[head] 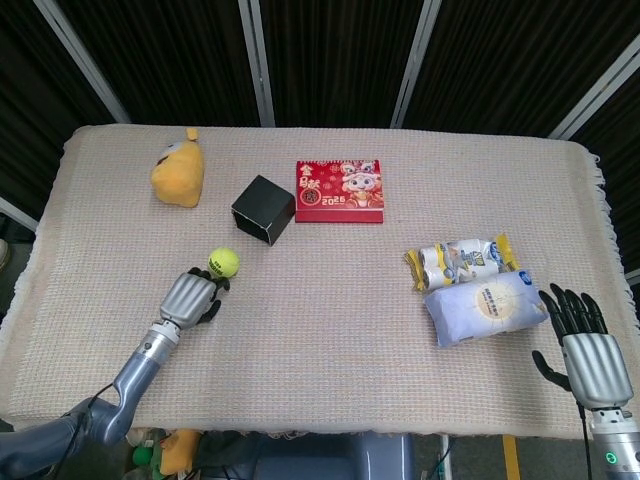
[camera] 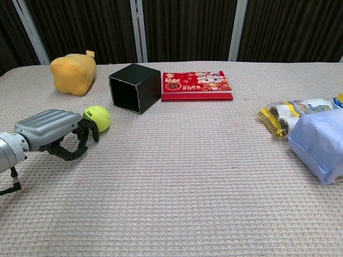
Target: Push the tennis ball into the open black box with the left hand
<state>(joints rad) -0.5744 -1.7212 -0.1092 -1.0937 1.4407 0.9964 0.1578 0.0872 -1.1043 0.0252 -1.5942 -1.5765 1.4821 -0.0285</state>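
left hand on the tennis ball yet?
Touching. In the chest view the left hand's curled dark fingertips overlap the near side of the tennis ball with no gap; head view agrees.
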